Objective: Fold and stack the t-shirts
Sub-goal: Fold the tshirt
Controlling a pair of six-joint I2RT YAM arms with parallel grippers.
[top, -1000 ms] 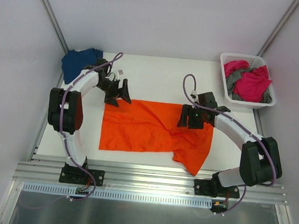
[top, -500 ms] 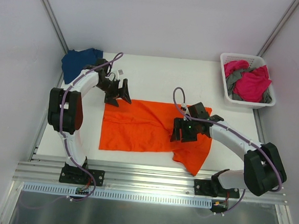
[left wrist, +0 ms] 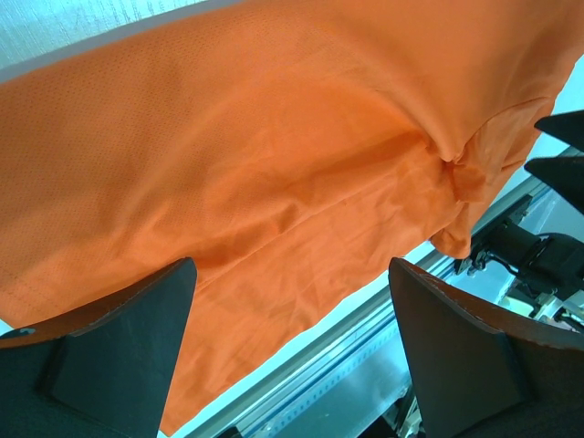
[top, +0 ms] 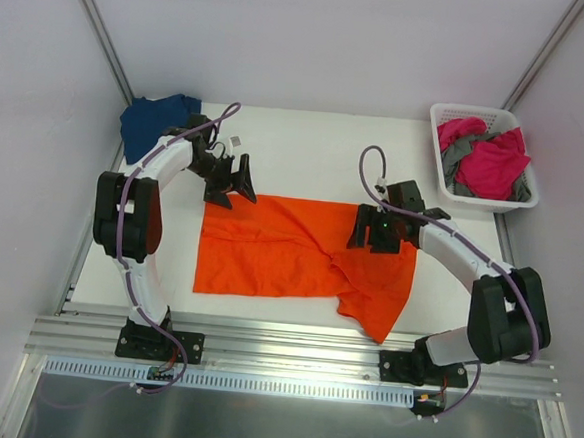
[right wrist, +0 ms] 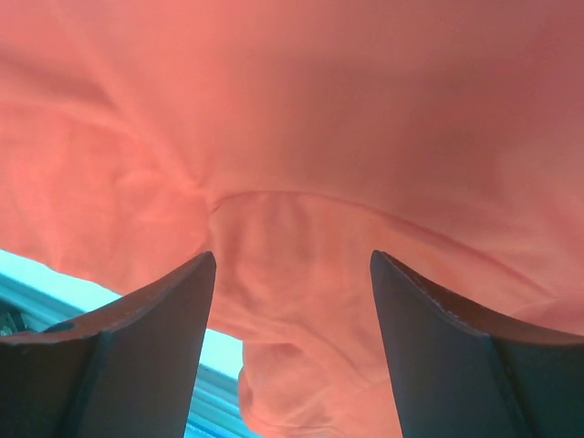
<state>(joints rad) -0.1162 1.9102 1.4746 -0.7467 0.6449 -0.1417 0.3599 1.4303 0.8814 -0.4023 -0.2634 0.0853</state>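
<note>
1. White table (top: 307,150) fills the booth, with plain pale walls around it. Nearest the arms lies the orange shirt (top: 270,248), spread flat and close to the near edge.
2. Its long axis runs left to right across the table. The right end droops as a flap toward the near edge. Which end holds the neck cannot be told.
3. The right gripper (top: 374,235) hangs over the shirt's right part with its jaws wide and nothing between them.
4. The left gripper (top: 232,185) sits at the shirt's far left corner, jaws wide and empty.
5. Farther back, a navy shirt (top: 154,119) lies folded in the far left corner.
6. At far right, the basket (top: 494,201) holds a pink shirt (top: 491,168) and a grey shirt (top: 457,150).
7. Judged from this, the navy shirt is already folded, and the orange shirt and those in the basket remain.
</note>
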